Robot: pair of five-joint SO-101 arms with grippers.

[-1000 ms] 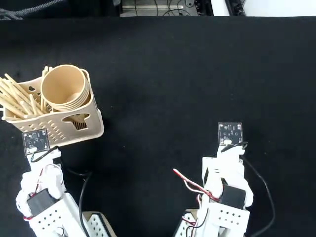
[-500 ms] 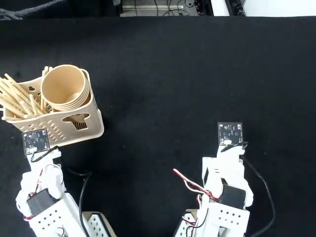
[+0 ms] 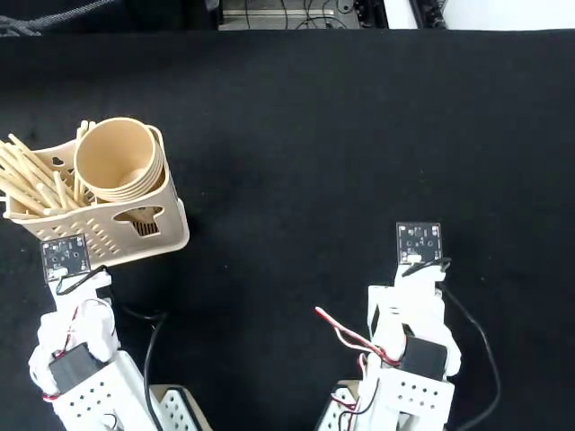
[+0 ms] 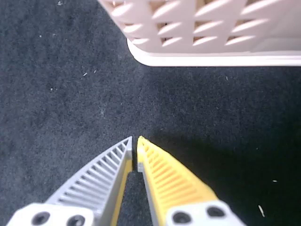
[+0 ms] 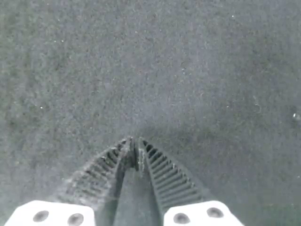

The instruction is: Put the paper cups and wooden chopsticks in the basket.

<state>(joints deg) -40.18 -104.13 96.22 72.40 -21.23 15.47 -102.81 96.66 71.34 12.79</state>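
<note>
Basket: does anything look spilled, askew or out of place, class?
Nothing stands out. The paper cups nest in the basket, the wooden chopsticks lean inside it beside them, none on the table. The left gripper and right gripper are shut and empty.

— What sort of place was it?
— Seemingly a robotics lab: a black-clothed table (image 3: 341,126), the left arm (image 3: 76,364) and right arm (image 3: 409,350) with bare wiring along the lower edge, loose cables (image 3: 301,16) at top centre.
</note>
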